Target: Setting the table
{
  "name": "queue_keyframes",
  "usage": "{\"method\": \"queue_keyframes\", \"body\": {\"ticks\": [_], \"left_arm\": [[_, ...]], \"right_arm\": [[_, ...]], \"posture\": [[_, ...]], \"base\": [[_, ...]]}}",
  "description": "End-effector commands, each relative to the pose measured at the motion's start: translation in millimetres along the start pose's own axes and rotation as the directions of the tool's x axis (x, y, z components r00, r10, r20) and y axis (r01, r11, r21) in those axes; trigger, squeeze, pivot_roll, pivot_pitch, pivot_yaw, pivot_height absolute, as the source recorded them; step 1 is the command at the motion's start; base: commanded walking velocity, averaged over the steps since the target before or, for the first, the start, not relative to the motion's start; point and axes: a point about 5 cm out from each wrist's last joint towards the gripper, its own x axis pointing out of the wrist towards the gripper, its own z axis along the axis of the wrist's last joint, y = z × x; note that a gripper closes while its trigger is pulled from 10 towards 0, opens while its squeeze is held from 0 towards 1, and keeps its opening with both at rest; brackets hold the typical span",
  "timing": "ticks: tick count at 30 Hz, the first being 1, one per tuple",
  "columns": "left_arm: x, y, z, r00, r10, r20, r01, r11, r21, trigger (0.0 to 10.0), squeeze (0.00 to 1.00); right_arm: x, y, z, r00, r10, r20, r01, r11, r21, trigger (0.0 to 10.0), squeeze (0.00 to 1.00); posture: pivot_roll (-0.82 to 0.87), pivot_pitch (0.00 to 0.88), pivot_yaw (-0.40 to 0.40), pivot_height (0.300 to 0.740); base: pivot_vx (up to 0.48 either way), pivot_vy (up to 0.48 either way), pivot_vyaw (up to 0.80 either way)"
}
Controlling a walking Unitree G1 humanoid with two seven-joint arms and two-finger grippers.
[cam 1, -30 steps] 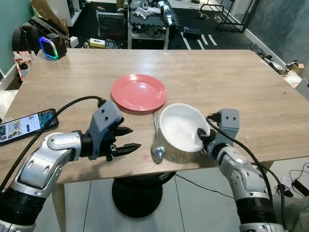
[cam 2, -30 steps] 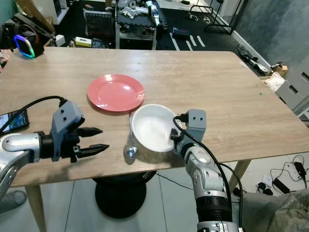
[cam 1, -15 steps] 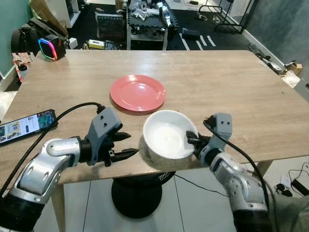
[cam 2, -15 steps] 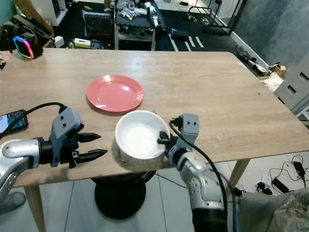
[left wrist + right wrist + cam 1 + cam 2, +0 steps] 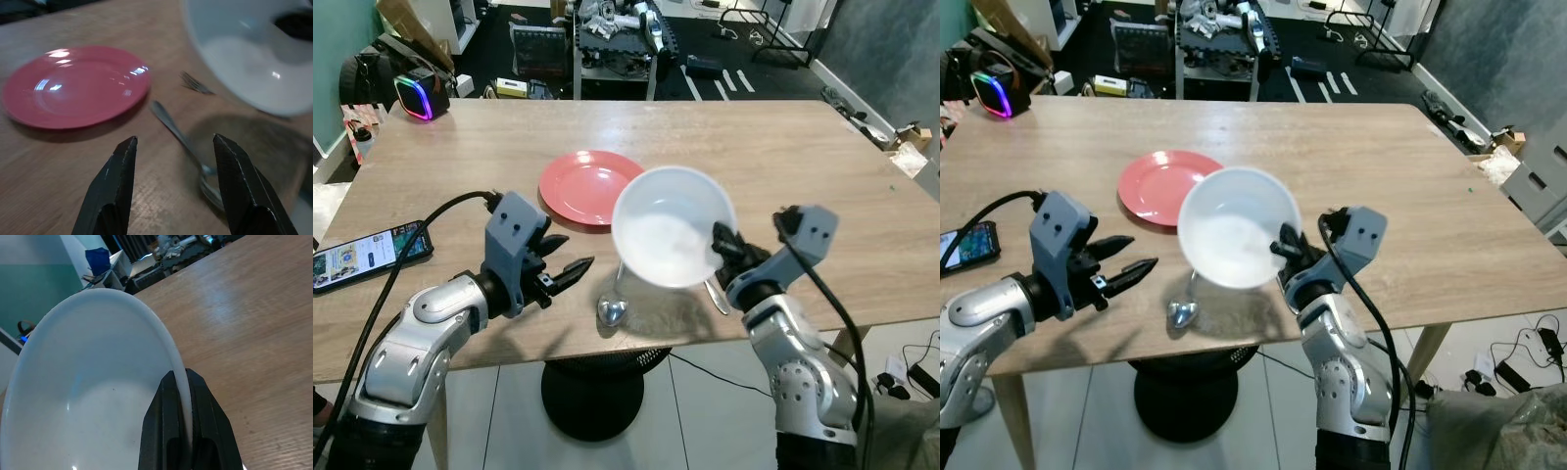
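Red plate (image 5: pixel 591 187) beside spoon (image 5: pixel 617 297)

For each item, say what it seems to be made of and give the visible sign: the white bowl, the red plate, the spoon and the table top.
White bowl: probably glazed ceramic, possibly melamine; smooth, glossy highlights.
Red plate: glossy ceramic or plastic; bright reflections, so it cannot be settled.
Spoon: polished metal; silvery, mirror-like bowl.
Table top: wood or wood-look laminate; pale grain lines, matte sheen.

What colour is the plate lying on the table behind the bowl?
The plate is a glossy coral red or pink; it shows best in the left wrist view.
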Motion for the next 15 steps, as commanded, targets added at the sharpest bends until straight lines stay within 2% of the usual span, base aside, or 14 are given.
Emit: {"method": "queue_keyframes", "body": {"ticks": [1, 6, 7, 11, 13, 15], "left_arm": [[-1.7, -3.5, -1.6, 1.0, 0.014, -0.007, -0.015, 1.0, -0.01, 10.0, 0.0], [-1.4, -3.5, -0.2, 0.998, 0.057, -0.001, -0.057, 0.998, -0.012, 10.0, 0.0], [-2.0, -4.5, 1.2, 0.998, 0.066, 0.001, -0.066, 0.998, 0.011, 10.0, 0.0], [-3.3, -6.3, -0.5, 0.997, 0.077, -0.006, -0.077, 0.997, 0.025, 10.0, 0.0], [-2.2, -1.9, -4.4, 0.987, 0.159, -0.008, -0.159, 0.987, 0.009, 10.0, 0.0], [-2.2, -1.9, -4.4, 0.987, 0.159, -0.008, -0.159, 0.987, 0.009, 10.0, 0.0]], "right_arm": [[-4.4, -5.3, 2.9, 0.999, -0.033, 0.02, 0.033, 0.999, 0.009, 10.0, 0.0], [-9.1, -20.4, 1.3, 0.992, -0.121, 0.022, 0.122, 0.992, -0.03, 10.0, 0.0], [-11.8, -28.5, 2.4, 0.984, -0.172, 0.042, 0.175, 0.982, -0.077, 10.0, 0.0], [-14.4, -35.1, 1.6, 0.977, -0.208, 0.052, 0.212, 0.971, -0.11, 10.0, 0.0], [-15.3, -37.2, -0.8, 0.974, -0.22, 0.052, 0.225, 0.967, -0.12, 10.0, 0.0], [-15.3, -37.2, -0.8, 0.974, -0.22, 0.052, 0.225, 0.967, -0.12, 10.0, 0.0]], "posture": [[0.01, 0.098, -0.001, 0.74], [0.01, 0.094, 0.0, 0.74], [0.01, 0.092, 0.006, 0.74], [0.01, 0.088, 0.012, 0.74], [0.0, 0.083, 0.016, 0.74], [0.0, 0.083, 0.016, 0.74]], "base": [[0.0, 0.0, 0.0], [0.0, 0.0, 0.0], [0.0, 0.0, 0.0], [0.0, 0.0, 0.0], [0.0, 0.0, 0.0], [0.0, 0.0, 0.0]]}}
